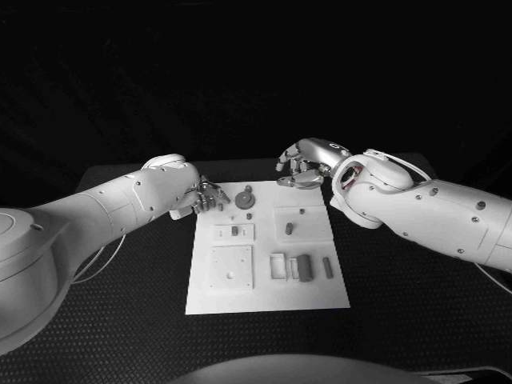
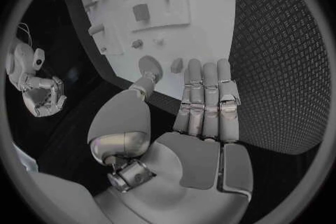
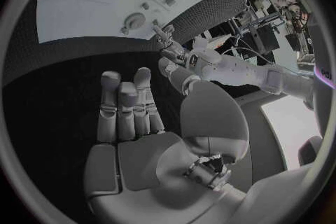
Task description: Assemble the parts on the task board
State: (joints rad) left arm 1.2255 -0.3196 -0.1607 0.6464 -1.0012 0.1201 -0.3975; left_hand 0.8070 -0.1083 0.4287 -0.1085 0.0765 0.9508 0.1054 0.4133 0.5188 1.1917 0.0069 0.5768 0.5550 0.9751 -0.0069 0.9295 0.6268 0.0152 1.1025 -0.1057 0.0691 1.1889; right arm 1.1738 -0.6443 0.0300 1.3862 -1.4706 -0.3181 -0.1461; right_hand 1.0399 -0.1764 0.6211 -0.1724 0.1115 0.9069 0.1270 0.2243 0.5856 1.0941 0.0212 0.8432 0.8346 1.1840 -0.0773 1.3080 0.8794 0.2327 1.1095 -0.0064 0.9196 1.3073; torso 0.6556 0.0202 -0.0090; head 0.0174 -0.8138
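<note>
Board: one white task board [image 1: 268, 296] lies in the middle of the black counter [image 1: 418, 320].
Parts: about ten small grey parts [image 1: 301, 267] lie on it, spread over its sections.
Left hand [image 1: 201, 196]: at the board's far left corner, fingers partly bent, grasping nothing.
Right hand [image 1: 306, 166]: past the board's far edge, fingers loosely bent, grasping nothing.

no readable text, labels or numbers, task board [image 1: 268, 298] seemingly unmarked
</note>
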